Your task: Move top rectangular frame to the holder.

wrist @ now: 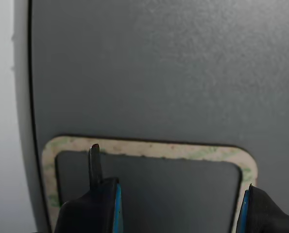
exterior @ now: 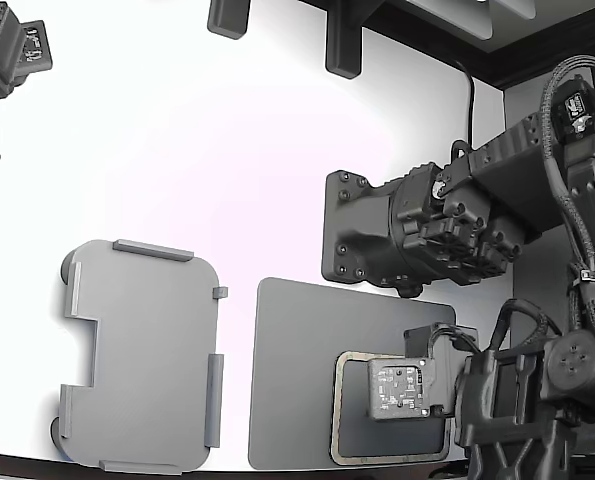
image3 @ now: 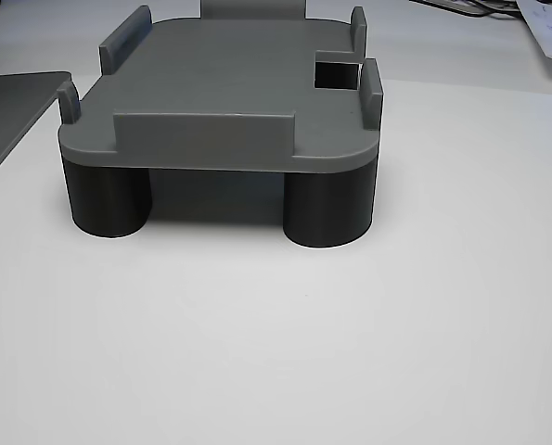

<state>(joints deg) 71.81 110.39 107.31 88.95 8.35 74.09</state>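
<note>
The top rectangular frame (exterior: 337,410) is a thin tan outline lying flat on a dark grey pad (exterior: 292,370), at the exterior view's lower right. My gripper (exterior: 399,392) hovers low over the frame's hollow centre and hides part of it. In the wrist view the frame (wrist: 149,148) shows greenish mottling, and my gripper (wrist: 178,213) is open, its blue-lined fingers (wrist: 94,167) standing wide apart with nothing between them. The holder (exterior: 142,355), a light grey plate with raised edge tabs and a stepped notch, sits bare at the exterior view's left. It stands on round feet (image3: 220,93).
A second arm's dark gripper body (exterior: 417,235) hangs above the pad's far edge at the exterior view's right. Another dark device (exterior: 7,60) sits at the top left corner. The pad's corner (image3: 6,102) lies just beside the holder on the white table (exterior: 227,150).
</note>
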